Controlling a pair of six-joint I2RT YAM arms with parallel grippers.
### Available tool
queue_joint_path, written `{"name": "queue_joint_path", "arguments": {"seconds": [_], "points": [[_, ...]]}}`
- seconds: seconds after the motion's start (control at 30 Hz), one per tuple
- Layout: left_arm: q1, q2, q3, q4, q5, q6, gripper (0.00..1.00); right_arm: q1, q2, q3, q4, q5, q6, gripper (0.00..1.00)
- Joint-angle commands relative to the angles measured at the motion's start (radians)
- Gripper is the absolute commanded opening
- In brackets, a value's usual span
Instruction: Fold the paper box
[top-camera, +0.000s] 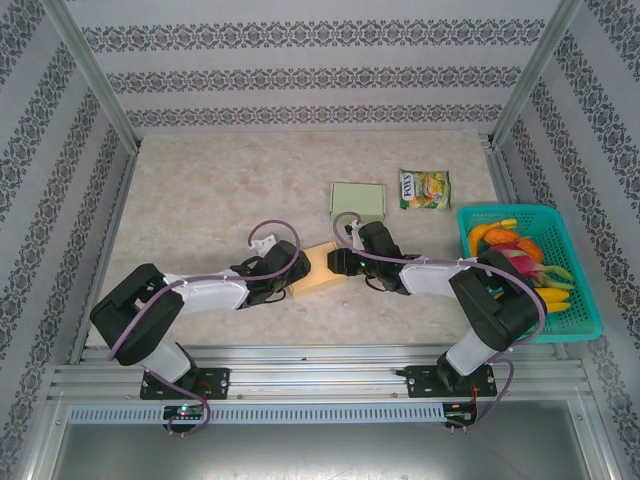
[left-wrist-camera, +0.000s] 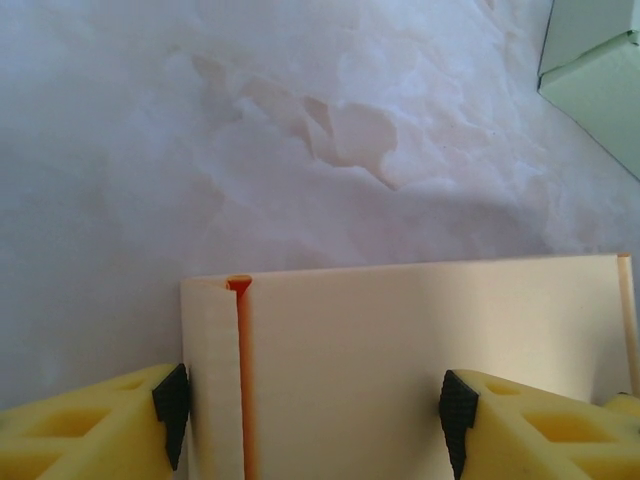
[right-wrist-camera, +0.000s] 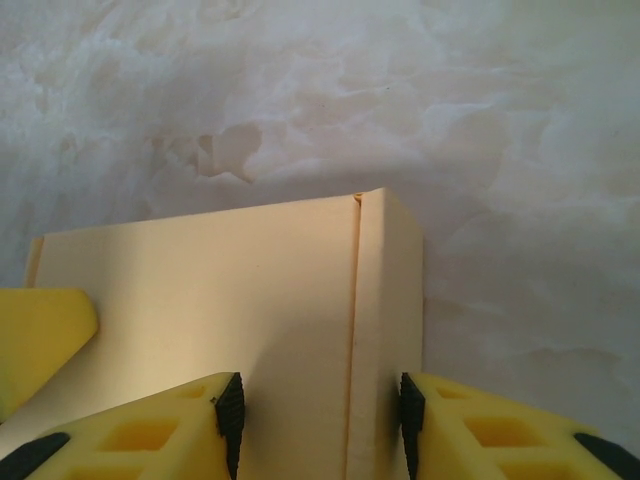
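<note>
A cream paper box (top-camera: 320, 270) lies mid-table (top-camera: 200, 200), its long axis running between the left gripper (left-wrist-camera: 313, 420) and right gripper (right-wrist-camera: 320, 415), each at one end with fingers apart straddling the card; whether either pinches it cannot be told.

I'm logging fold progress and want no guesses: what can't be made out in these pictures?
Wrist views: the bottom edge cuts off the cream paper box, so whether the left gripper or right gripper clamps it is unclear.
Top view: the grippers cover the box's ends.
Left wrist view: the right edge crops the pale green cardboard box.
Top view: the print on the yellow-green snack packet is too small.
</note>
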Motion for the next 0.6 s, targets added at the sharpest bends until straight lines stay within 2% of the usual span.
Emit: {"name": "queue_joint_path", "arguments": {"seconds": [0.0, 0.1, 0.3, 0.57], "points": [[0.035, 0.018, 0.077, -0.037, 0.027, 0.111, 0.69, 0.031, 0.011, -0.01, 0.068, -0.013, 0.035, 0.45], [0.072, 0.041, 0.093, -0.013, 0.091, 0.152, 0.68, 0.041, 0.021, -0.005, 0.107, -0.002, 0.053, 0.44], [0.155, 0.093, 0.161, -0.01, 0.145, 0.225, 0.68, 0.044, 0.043, 0.045, 0.158, 0.056, 0.073, 0.44], [0.238, 0.162, 0.288, -0.049, 0.153, 0.313, 0.68, 0.044, 0.15, 0.205, 0.192, 0.08, 0.083, 0.44]]}}
